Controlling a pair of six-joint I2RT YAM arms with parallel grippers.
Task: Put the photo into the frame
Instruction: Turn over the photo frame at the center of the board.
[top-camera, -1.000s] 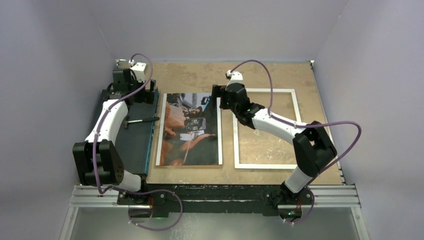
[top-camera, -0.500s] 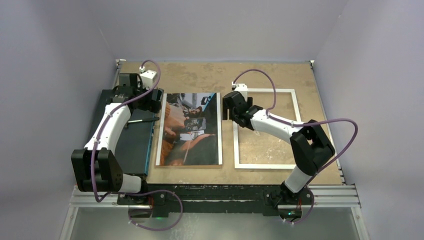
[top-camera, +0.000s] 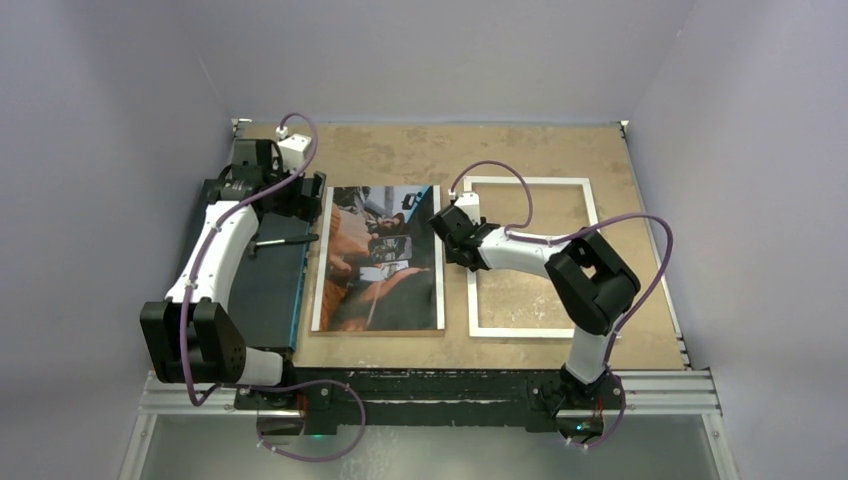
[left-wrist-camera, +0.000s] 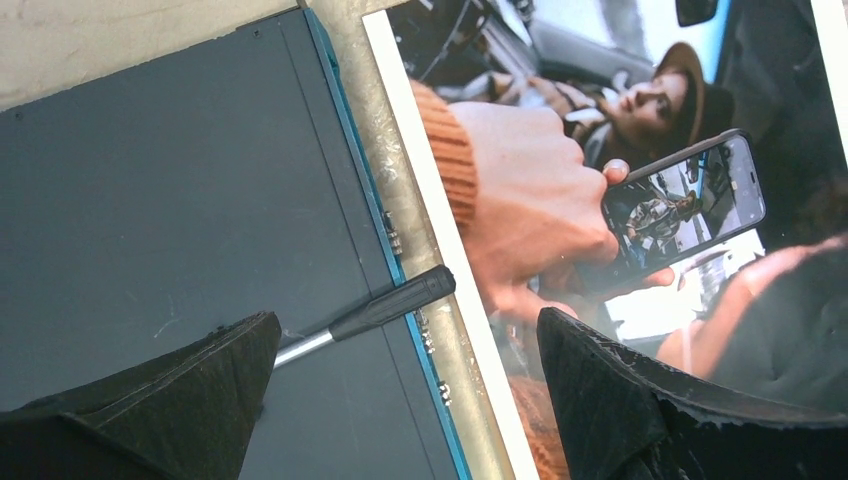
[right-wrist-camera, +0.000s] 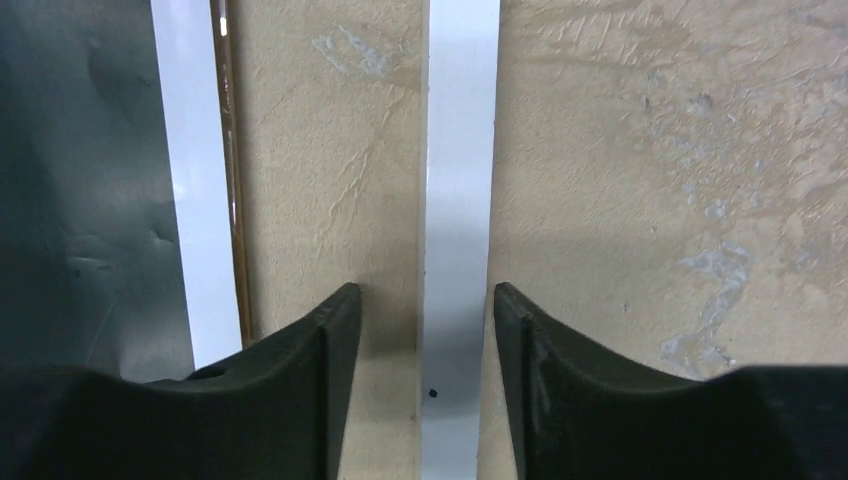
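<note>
**Top view.** Bright, even, diffuse light from above. The table (top-camera: 420, 150) is evenly lit and the walls are pale, dimming toward the corners. Shadows are soft and short, close under the right arm (top-camera: 530, 250). Sharpness is moderate, and fine detail on the photo (top-camera: 380, 258) is smeared.

**Left wrist view.** The middle distance is crisp, with a faint sheen on the board (left-wrist-camera: 180, 200). The left fingers (left-wrist-camera: 640, 400) are near, dark and soft-edged.

**Right wrist view.** The frame (right-wrist-camera: 458, 200) bar carries a pale sheen, and the dark gloss at left shows mottled reflections. The right fingers (right-wrist-camera: 300, 400) are black and underexposed, with a soft shadow beside the bar.
</note>
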